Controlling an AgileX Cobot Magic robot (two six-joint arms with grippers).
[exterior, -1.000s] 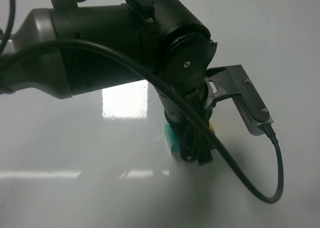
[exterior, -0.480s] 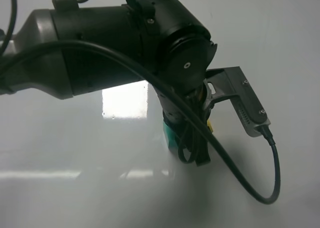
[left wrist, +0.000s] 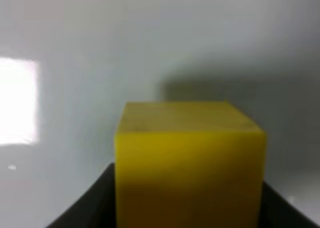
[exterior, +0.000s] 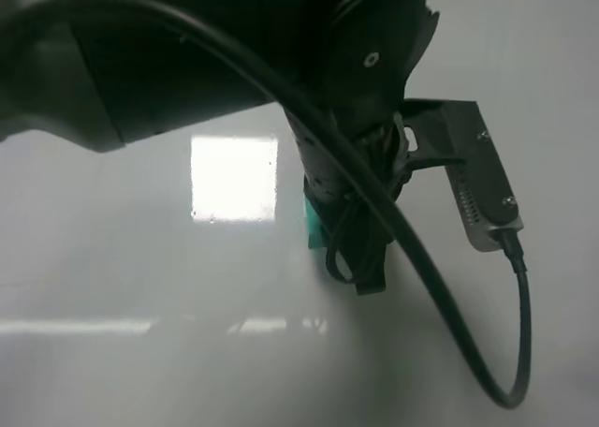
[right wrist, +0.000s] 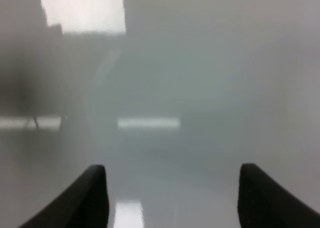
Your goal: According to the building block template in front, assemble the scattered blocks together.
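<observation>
Left hand (left wrist: 189, 180), mostly cropped, clamps yellow cube (left wrist: 190, 148).

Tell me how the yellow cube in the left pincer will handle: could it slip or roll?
The yellow cube looks rigid, with crisp edges, so it probably won't deform in the left pincer. Its flat faces suggest it would sit, not roll, when set down. The matte surface likely resists slipping.

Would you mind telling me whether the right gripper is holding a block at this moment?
No, the right wrist view shows the right gripper open, with only the table visible between its fingers.
</observation>
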